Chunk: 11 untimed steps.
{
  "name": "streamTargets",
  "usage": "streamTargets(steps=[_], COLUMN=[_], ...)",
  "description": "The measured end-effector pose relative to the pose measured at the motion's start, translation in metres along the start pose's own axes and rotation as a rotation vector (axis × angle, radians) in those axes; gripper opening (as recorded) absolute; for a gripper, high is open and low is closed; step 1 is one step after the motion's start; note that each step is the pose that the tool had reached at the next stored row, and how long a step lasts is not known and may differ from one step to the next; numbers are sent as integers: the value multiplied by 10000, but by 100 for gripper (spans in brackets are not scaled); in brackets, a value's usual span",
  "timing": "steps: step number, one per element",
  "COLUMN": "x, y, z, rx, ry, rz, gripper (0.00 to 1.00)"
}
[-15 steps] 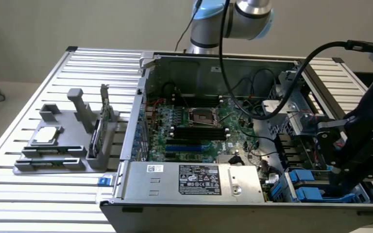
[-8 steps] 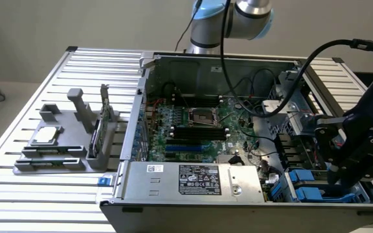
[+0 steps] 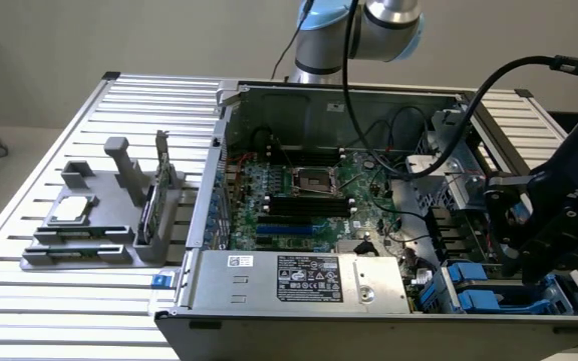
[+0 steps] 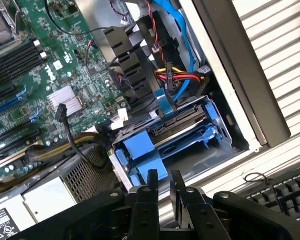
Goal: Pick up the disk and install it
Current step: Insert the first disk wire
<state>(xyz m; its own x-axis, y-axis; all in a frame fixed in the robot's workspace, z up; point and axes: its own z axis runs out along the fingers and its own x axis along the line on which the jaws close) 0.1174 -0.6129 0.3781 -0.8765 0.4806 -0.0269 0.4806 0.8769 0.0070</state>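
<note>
The end effector [image 4: 164, 181] hangs over a corner of the case [image 3: 369, 335], its 2 fingers [image 4: 152, 184] a narrow gap apart with nothing between them. The disk [image 4: 162, 134] sits in its blue frame in the bay [image 4: 224, 131], just ahead of the fingertips. The cables [image 4: 179, 80] bunched just beyond it could snag, I'd say, or a finger could catch the bay wall. Its label and most of its body are hidden, so I can't tell whether it's fully seated.
</note>
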Motion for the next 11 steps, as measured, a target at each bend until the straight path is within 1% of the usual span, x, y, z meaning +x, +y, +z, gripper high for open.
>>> streamTargets(steps=[2, 5, 6, 7, 8, 9, 10, 11], x=[-1, -3, -4, -5, -6, -9, -12, -14], y=[1, 2, 2, 3, 3, 5, 7, 8], z=[2, 4, 5, 7, 8, 8, 7, 7], rx=[-173, -413, -502, -603, -689, -742, -763, -773], ry=[95, 228, 277, 333, 381, 410, 421, 423], rz=[85, 218, 264, 301, 337, 377, 422, 481], gripper=[25, 25, 25, 25, 25, 25, 25, 25])
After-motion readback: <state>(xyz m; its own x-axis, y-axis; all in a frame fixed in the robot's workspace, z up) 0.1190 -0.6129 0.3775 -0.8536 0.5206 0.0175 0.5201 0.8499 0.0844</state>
